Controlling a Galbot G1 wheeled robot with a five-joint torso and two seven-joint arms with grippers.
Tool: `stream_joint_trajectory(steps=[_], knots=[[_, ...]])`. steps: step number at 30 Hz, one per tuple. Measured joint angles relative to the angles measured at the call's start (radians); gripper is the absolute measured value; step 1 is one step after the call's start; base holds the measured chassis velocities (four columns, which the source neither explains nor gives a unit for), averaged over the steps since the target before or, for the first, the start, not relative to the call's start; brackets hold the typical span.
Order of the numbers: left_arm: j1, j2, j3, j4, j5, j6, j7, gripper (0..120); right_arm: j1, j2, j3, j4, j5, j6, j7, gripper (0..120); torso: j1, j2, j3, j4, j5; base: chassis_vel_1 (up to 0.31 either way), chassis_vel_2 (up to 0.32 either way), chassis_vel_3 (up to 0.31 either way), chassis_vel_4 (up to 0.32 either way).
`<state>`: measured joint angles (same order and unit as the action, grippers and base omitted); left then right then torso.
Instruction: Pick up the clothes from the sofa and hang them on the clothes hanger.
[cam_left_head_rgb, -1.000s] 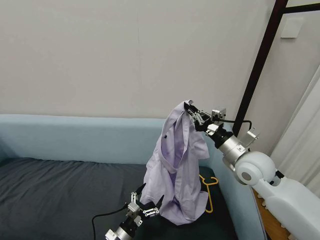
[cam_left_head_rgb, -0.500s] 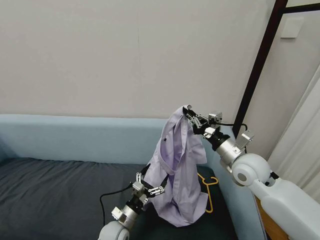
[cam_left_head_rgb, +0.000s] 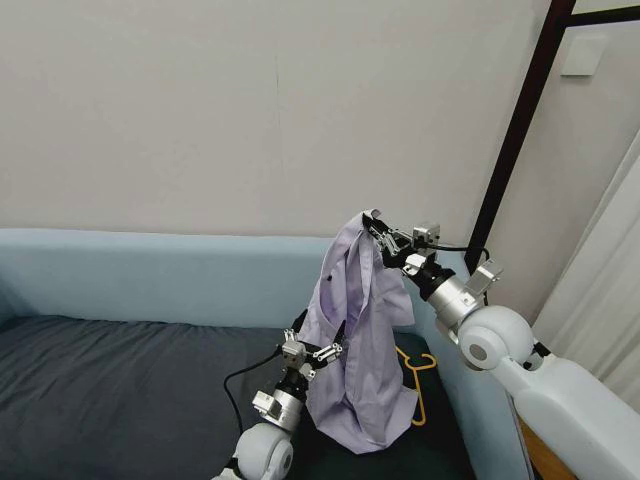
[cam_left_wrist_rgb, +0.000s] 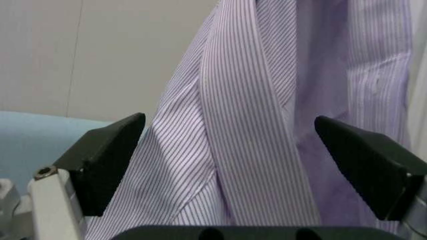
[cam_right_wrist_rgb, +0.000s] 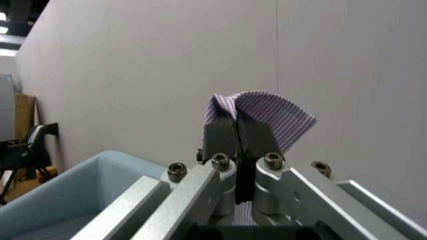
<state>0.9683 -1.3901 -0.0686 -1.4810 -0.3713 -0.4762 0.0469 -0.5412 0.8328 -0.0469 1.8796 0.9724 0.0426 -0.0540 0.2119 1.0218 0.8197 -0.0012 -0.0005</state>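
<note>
The right gripper (cam_left_head_rgb: 376, 229) is raised above the right end of the sofa (cam_left_head_rgb: 150, 275), and its jaws are pressed tight together on a fold of cloth at the top of the shirt (cam_left_head_rgb: 355, 340). The right wrist view confirms this: the two dark pads (cam_right_wrist_rgb: 220, 135) of the right gripper (cam_right_wrist_rgb: 237, 134) meet with no gap, and a rounded hump of the striped fabric (cam_right_wrist_rgb: 267, 107) stands up just above them. The shirt, pale purple with fine stripes, hangs from that one grip point in a long loose drape. Its lower hem reaches down to the dark seat cushion (cam_left_head_rgb: 100, 380), though whether it touches the cushion cannot be told. The left gripper (cam_left_head_rgb: 316, 343) is lower down, at the shirt's near edge, roughly halfway up the hanging cloth, and points up toward it. Its jaws stand wide apart. In the left wrist view the two black fingers (cam_left_wrist_rgb: 107, 160) of the left gripper (cam_left_wrist_rgb: 230, 120) sit far to either side, with the shirt's front band and folds (cam_left_wrist_rgb: 253, 125) hanging between them. Contact between fingers and cloth cannot be confirmed from either view. A black cable (cam_left_head_rgb: 240, 378) loops off the left arm over the cushion. A yellow hanger (cam_left_head_rgb: 415, 385) lies on the seat at the sofa's right end, partly behind the shirt. A dark slanted post (cam_left_head_rgb: 515, 140) rises against the wall to the right of the sofa.
</note>
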Motion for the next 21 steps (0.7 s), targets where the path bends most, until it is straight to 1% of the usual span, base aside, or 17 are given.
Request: stream_joint_trajectory(steps=[6, 7, 9, 10, 11, 15, 16, 17, 18, 21], knots=[[-0.006, 0.007, 0.006, 0.023, 0.06, 0.005, -0.079, 94, -0.006, -0.008, 0.017, 0.005, 0.0, -0.004, -0.002, 0, 0.0, 0.0, 0.0, 0.0, -0.0001, 0.0, 0.0, 0.0, 0.0], [-0.004, 0.011, 0.002, 0.032, 0.087, -0.004, -0.1, 88, -0.01, -0.011, 0.022, 0.007, 0.0, -0.005, -0.004, 0, 0.0, 0.0, 0.0, 0.0001, -0.0001, 0.0, 0.0, 0.0, 0.0], [-0.002, 0.013, -0.006, 0.038, 0.113, -0.014, -0.116, 79, -0.017, -0.014, 0.028, 0.01, 0.0, -0.006, -0.006, 0, 0.0, 0.0, 0.0, 0.0, 0.0, 0.0, 0.0, 0.0, 0.0], [-0.002, 0.013, -0.006, 0.038, 0.113, -0.014, -0.116, 79, -0.017, -0.014, 0.028, 0.01, 0.0, -0.006, -0.006, 0, 0.0, 0.0, 0.0, 0.0, 0.0, 0.0, 0.0, 0.0, 0.0], [-0.002, 0.013, -0.009, 0.04, 0.119, -0.017, -0.119, 77, -0.019, -0.014, 0.029, 0.011, 0.0, -0.006, -0.006, 0, 0.0, 0.0, 0.0, 0.0001, 0.0, 0.0, 0.0, 0.0, 0.0], [0.006, 0.017, -0.028, 0.039, 0.14, -0.027, -0.131, 57, -0.029, -0.018, 0.032, 0.018, -0.001, -0.007, -0.007, 0, 0.0, 0.0, 0.0, 0.0001, -0.0001, 0.0, 0.0, 0.0, 0.0], [0.006, 0.017, -0.028, 0.039, 0.14, -0.027, -0.131, 57, -0.029, -0.018, 0.032, 0.018, -0.001, -0.007, -0.007, 0, 0.0, 0.0, 0.0, 0.0001, -0.0001, 0.0, 0.0, 0.0, 0.0], [0.007, 0.019, -0.03, 0.038, 0.141, -0.027, -0.132, 54, -0.029, -0.019, 0.032, 0.018, -0.001, -0.007, -0.007, 0, 0.0, 0.0, 0.0, 0.0001, -0.0001, 0.0, 0.0, 0.0, 0.0], [0.008, 0.021, -0.035, 0.037, 0.143, -0.027, -0.133, 48, -0.031, -0.021, 0.033, 0.02, -0.001, -0.008, -0.007, 0, 0.0, 0.0, 0.0, 0.0001, -0.0001, 0.0, 0.0, 0.0, 0.0], [0.003, 0.019, -0.039, 0.045, 0.146, -0.028, -0.133, 41, -0.036, -0.024, 0.034, 0.026, -0.001, -0.008, -0.007, 0, 0.0, 0.0, 0.0, 0.0001, -0.0001, 0.0, 0.0, 0.0, 0.0]])
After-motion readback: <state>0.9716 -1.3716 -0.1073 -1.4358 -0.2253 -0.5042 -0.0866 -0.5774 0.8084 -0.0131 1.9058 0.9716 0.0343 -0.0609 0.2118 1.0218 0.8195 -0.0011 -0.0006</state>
